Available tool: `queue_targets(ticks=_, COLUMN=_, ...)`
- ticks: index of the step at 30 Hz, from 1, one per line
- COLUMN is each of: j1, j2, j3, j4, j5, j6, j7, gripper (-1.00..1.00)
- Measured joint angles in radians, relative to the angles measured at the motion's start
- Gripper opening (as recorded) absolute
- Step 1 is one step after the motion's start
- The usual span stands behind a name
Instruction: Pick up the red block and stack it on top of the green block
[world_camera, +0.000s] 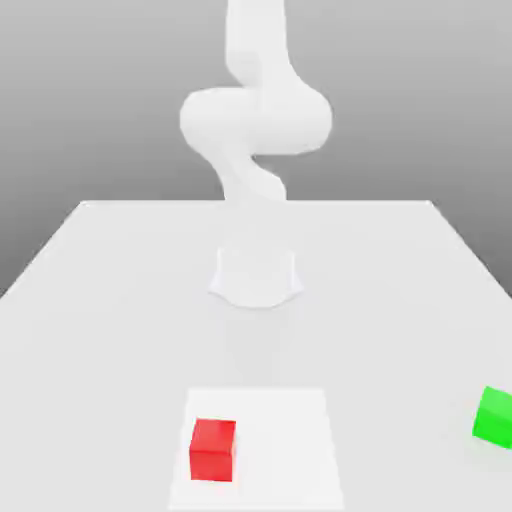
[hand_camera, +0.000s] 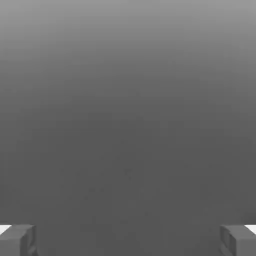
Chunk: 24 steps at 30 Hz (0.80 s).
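Two-fingered robot gripper (hand_camera: 128, 241) standing wide open, empty. Solid-red cube-shaped block (world_camera: 212, 450) sitting on flat white square patch (world_camera: 285, 450); approach needing centred, squared jaws, straight descent before closing.

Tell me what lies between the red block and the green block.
In the exterior view, just bare surface lies between the red block and the green block: part of the white square, then open tabletop.
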Motion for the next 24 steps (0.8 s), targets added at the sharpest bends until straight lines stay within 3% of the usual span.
queue_targets(ticks=24, j1=-0.043, j2=0.876, j3=-0.057, j4=-0.26, j5=0.029, j6=0.422, j7=-0.066, gripper=0.0)
